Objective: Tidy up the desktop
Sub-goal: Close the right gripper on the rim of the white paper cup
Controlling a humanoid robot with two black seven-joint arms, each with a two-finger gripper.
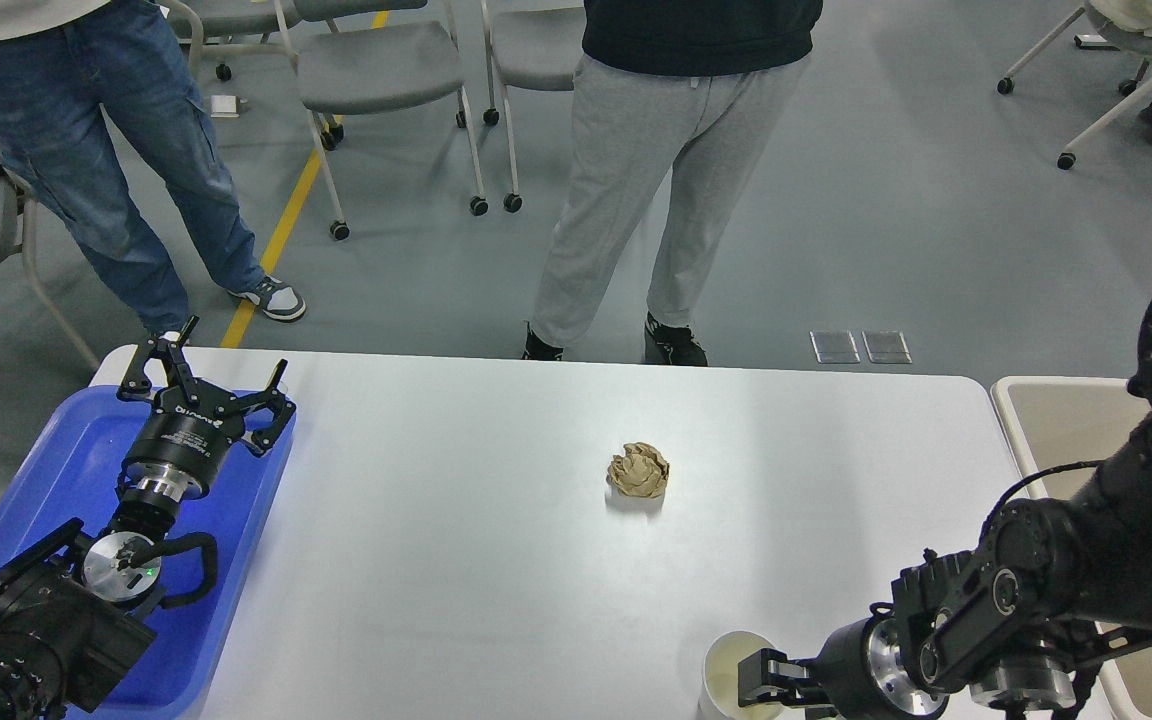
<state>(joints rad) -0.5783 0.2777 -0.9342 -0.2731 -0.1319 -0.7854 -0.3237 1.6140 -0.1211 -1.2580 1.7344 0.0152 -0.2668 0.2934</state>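
The white desktop [456,560] fills the lower part of the head view. A crumpled brown paper ball [638,470] lies near its middle. A white paper cup [726,668] stands at the front edge, right of centre. My right gripper [761,688] is at the cup's rim; whether its fingers hold the rim cannot be told. My left gripper [206,388] is open and empty above the far end of the blue tray [46,480], far from the ball.
A beige bin [1066,420] stands off the desktop's right edge. Two people stand just beyond the far edge, one at centre [656,180], one at left [106,150]. Wheeled chairs [386,70] are behind them.
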